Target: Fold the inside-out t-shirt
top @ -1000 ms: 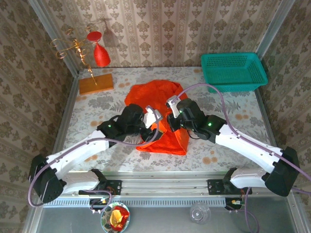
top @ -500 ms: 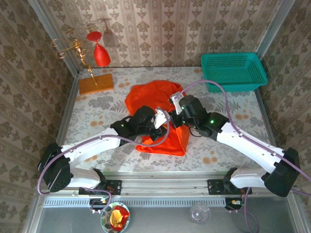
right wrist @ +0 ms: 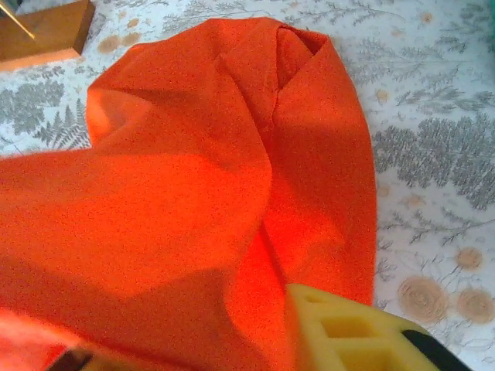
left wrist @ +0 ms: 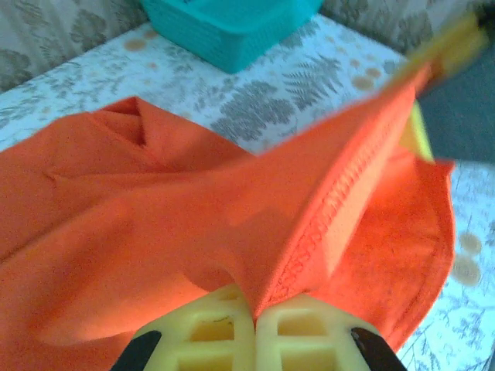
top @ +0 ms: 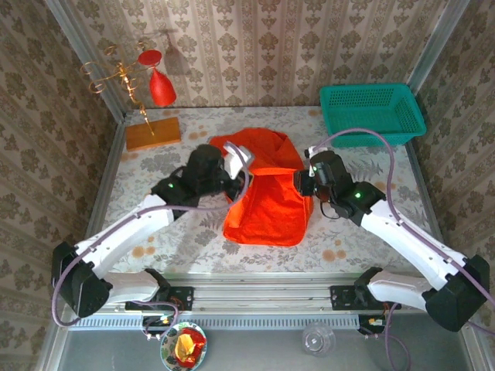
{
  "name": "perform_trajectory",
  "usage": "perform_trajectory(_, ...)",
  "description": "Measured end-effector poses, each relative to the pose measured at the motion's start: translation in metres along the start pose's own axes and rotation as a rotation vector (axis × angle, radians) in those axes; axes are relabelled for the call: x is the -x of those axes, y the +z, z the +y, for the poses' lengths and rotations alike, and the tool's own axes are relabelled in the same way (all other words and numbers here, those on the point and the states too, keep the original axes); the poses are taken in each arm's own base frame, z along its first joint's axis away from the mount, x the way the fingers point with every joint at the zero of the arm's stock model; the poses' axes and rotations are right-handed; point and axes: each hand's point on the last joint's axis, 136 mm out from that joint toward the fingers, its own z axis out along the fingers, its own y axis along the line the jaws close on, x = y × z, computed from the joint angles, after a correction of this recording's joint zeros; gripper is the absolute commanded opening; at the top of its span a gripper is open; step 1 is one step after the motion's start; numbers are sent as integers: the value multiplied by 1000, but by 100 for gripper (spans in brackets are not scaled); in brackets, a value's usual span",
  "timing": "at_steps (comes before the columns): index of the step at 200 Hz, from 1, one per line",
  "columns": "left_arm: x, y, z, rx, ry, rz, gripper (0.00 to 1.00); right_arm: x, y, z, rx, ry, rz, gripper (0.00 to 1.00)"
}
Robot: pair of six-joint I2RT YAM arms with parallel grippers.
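Note:
The inside-out t-shirt (top: 267, 202) is a bright orange-red heap in the middle of the table, its lower part spread flat toward the near edge. My left gripper (top: 234, 164) is at the shirt's upper left, and in the left wrist view it (left wrist: 259, 309) is shut on a stitched seam of the t-shirt (left wrist: 155, 201), which rises taut from the pads. My right gripper (top: 303, 183) sits at the shirt's right edge. In the right wrist view it (right wrist: 186, 328) is open, one yellow finger (right wrist: 348, 336) beside the t-shirt (right wrist: 193, 170), with cloth lying across the gap.
A teal basket (top: 373, 114) stands at the back right and shows in the left wrist view (left wrist: 224, 23). An orange-brown wooden block (top: 152, 133) and a red ornament (top: 161, 86) on a gold stand are at the back left. Patterned walls close in the table.
My left gripper shut on the shirt's seam and drew it back to the left. My right gripper opened and moved right to the shirt's edge. The cloth lies about as wide as before.

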Motion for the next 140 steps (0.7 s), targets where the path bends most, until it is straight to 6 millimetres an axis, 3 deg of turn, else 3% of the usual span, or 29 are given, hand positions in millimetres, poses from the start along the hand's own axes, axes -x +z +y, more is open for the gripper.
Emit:
perform_trajectory(16, 15, -6, 8, -8, -22, -16, 0, -9, -9, 2, 23, 46, -8, 39)
perform_trajectory(32, 24, -8, 3, -45, -24, -15, 0, -19, -21, 8, 73, 104, -28, 43)
perform_trajectory(59, 25, -8, -6, -96, -27, 17, 0, -39, -39, 36, 194, 159, -45, 44)
perform_trajectory(85, 17, -7, -9, -119, -32, 62, 0, -59, -44, 73, 288, 133, -42, 25)
perform_trajectory(108, 15, -10, -13, -135, -26, 84, 0, -88, -37, 107, 328, 38, -31, 13)
perform_trajectory(125, 18, -14, -16, -150, -22, 85, 0, -114, -18, 130, 315, -44, -3, 8)
perform_trajectory(140, 20, -16, -19, -163, -17, 84, 0, -129, 3, 136, 278, -79, 5, 4)
